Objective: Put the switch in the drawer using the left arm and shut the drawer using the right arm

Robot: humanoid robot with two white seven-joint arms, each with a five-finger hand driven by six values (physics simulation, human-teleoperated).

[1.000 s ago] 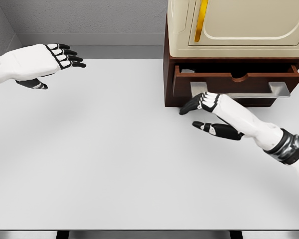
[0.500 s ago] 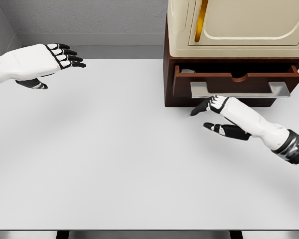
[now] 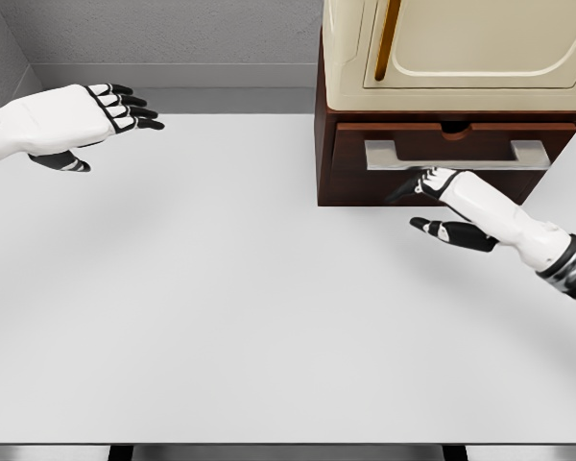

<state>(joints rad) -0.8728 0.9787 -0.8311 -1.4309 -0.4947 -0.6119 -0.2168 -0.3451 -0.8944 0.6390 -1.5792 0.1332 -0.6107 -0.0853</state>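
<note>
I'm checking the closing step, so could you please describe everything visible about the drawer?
The drawer is a dark reddish-brown, wood-look front set low in the matching cabinet, beneath a cream unit. It carries a wide flat silver handle and a small notch at its top edge. It looks pushed in, nearly flush. The right hand has its fingertips at the front, below the handle.

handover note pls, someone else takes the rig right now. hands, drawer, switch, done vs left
Left hand: open, holds nothing, raised over the table's far left.
Right hand: open, fingers pointing at the drawer front just under its metal handle.
Drawer: looks pushed in, nearly or fully flush with the brown cabinet under the cream appliance.
Switch: not visible anywhere; whether it sits inside the drawer cannot be confirmed.
Done: drawer appears shut.
Left: check it is fully seated, pull the right arm back.
</note>
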